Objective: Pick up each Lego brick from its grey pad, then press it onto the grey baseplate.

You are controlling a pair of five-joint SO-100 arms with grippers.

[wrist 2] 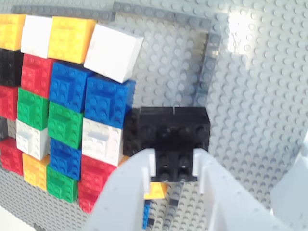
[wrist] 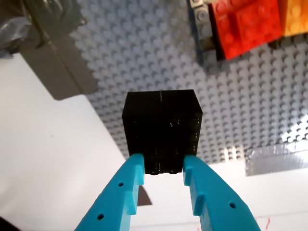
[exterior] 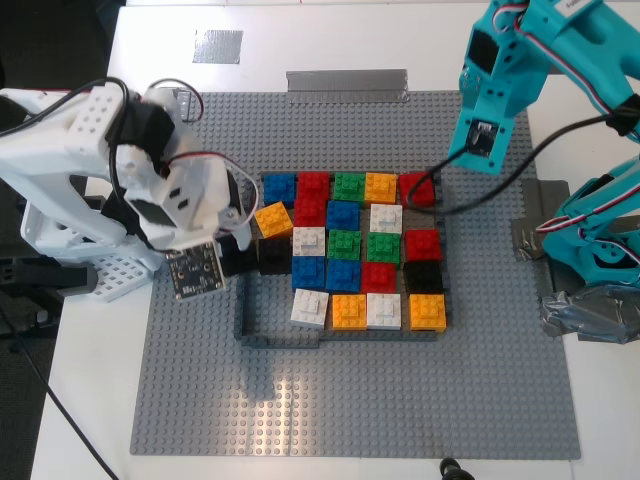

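Note:
My first gripper, teal, is shut on a black Lego brick and holds it above the grey baseplate near its corner. In the exterior view this arm is at the right and hides its brick. My second gripper, white, is shut on another black brick. It holds that brick at the edge of the coloured brick block, above the dark-grey frame. In the exterior view that brick is left of the block, above the baseplate. A grey pad lies at the back left.
Several red, blue, green, orange and white bricks fill the frame, with two black bricks among them. A silver tape strip lies at the plate's back edge and dark grey tape at its right edge. Bare studs lie in front.

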